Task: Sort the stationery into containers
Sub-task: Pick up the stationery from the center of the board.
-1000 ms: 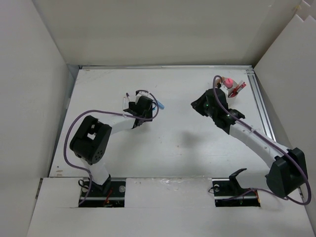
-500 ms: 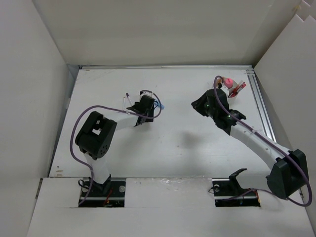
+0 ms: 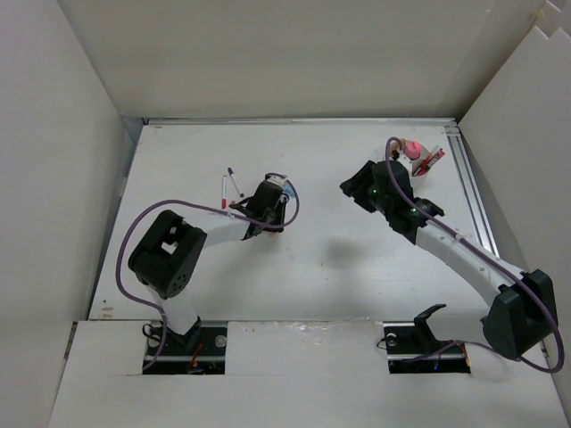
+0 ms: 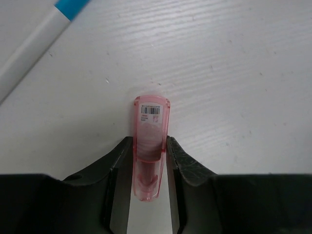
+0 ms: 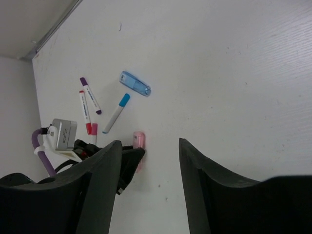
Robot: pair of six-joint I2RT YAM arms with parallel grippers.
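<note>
White tabletop [image 3: 339, 267] boxed in by plain white walls, with two arms reaching across it. Seen from the left wrist, the left gripper [image 4: 149, 148] has its fingers [image 4: 119, 158] drawn in on a clear pink eraser-like piece [image 4: 151, 136]. Both black pads press against its long sides. The piece lies flat on the table, its barcoded end poking out past the fingertips. A white marker with a blue cap [image 4: 34, 44] lies ahead of those fingers and off to their left, clear of them.

The right gripper [image 5: 150, 144] has its fingers [image 5: 105, 165] spread wide, nothing between them and nothing touching them. Well beyond its fingertips lie a clear blue piece [image 5: 135, 84], a purple-capped marker [image 5: 90, 95] and a red-capped marker [image 5: 84, 113], loose on the table, none of them touching the left gripper.

From the top view, the white cup [image 3: 417, 160] sits near the far right corner, behind the right gripper's wrist rather than in front of its fingers. Pink and red items [image 3: 432, 159] stand in the cup; which compartment they occupy cannot be made out
</note>
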